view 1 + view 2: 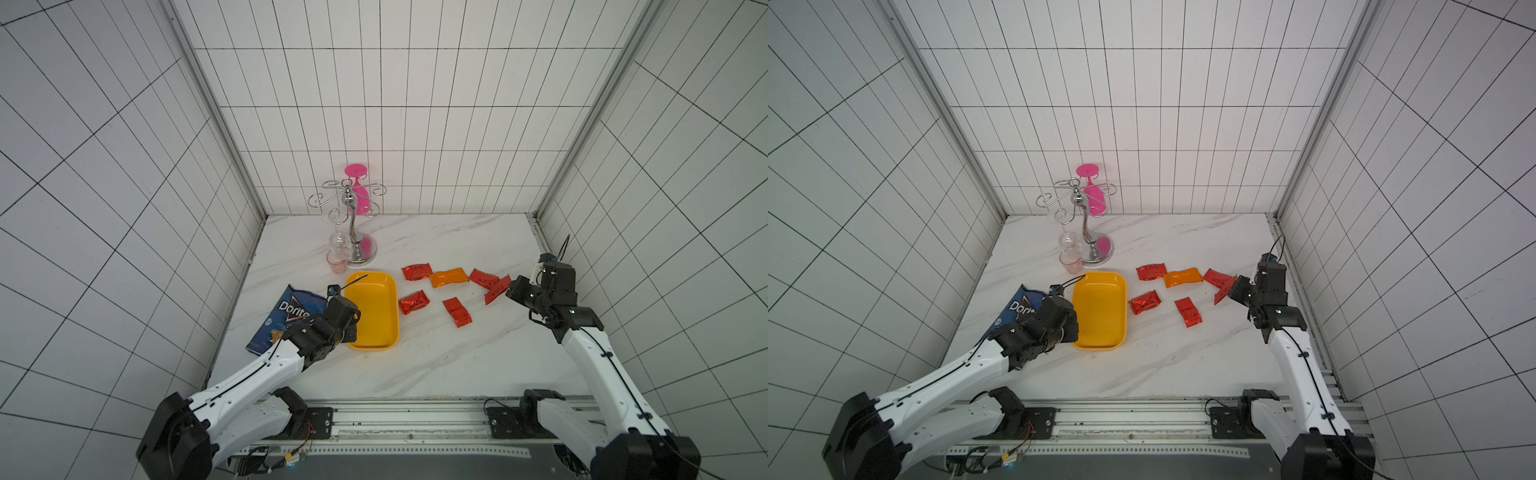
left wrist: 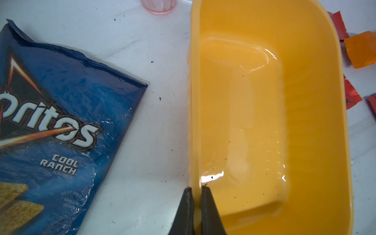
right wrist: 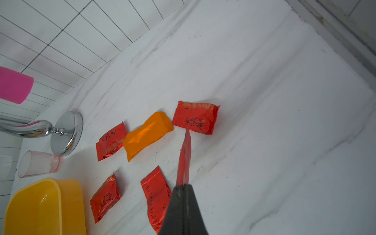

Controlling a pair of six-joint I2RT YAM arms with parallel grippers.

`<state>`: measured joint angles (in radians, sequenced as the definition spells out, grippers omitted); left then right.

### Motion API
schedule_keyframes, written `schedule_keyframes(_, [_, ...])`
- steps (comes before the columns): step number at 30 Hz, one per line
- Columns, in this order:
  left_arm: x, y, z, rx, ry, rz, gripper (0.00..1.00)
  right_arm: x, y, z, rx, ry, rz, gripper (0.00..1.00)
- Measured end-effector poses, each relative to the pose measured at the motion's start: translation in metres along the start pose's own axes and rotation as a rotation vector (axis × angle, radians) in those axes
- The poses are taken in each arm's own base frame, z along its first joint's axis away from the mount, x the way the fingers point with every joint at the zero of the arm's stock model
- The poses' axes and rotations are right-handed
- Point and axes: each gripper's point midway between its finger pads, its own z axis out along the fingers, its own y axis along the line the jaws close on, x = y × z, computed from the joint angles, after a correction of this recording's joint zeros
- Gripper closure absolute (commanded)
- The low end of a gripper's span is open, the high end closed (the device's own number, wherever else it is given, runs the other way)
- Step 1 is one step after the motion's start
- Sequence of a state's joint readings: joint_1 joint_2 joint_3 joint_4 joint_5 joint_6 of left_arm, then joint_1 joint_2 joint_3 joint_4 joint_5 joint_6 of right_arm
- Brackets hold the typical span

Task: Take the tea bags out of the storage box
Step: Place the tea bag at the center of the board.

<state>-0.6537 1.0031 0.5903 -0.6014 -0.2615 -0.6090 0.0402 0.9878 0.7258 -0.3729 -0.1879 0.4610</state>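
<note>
Nearest the camera, the rail [image 1: 415,415] carries both arms along the front edge. From my seat I see the left gripper [image 2: 196,189] pinched tight on the long wall of the storage box [image 1: 374,316], one finger inside the rim and one outside, near the box's front-left corner. That box sits on the marble surface [image 1: 436,365] toward its left edge, with the Doritos bag [image 1: 286,316] just beside it on the left-edge side. Over by the right edge, the right gripper [image 3: 183,186] is closed on a red tea bag [image 3: 184,156], held edge-on. Between box and right edge, the orange tea bag [image 1: 446,277] and four red tea bags [image 1: 414,302] lie flat on the surface, all outside the box.
</note>
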Motion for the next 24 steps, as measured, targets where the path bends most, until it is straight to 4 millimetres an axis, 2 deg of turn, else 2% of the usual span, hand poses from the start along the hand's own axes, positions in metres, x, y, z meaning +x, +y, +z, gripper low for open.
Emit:
schedule_keyframes(4, [0.0,0.0,0.0,0.0,0.0,0.0,1.0,0.022,-0.017,0.017,0.015,0.084,0.065,1.0])
schedule_keyframes(8, [0.0,0.0,0.0,0.0,0.0,0.0,1.0,0.047,-0.025,0.029,0.017,0.164,0.101,1.0])
schedule_keyframes(17, [0.0,0.0,0.0,-0.001,0.001,0.0,1.0,0.06,-0.043,0.033,0.072,0.184,0.127,1.0])
schedule_keyframes(19, [0.0,0.0,0.0,-0.001,0.001,0.0,1.0,0.064,-0.047,0.034,0.086,0.19,0.131,0.93])
schedule_keyframes(22, [0.0,0.0,0.0,-0.001,0.001,0.0,1.0,0.066,-0.053,0.033,0.107,0.188,0.144,0.67])
schedule_keyframes(24, [0.0,0.0,0.0,-0.001,0.001,0.0,1.0,0.064,-0.055,0.031,0.117,0.177,0.145,0.55])
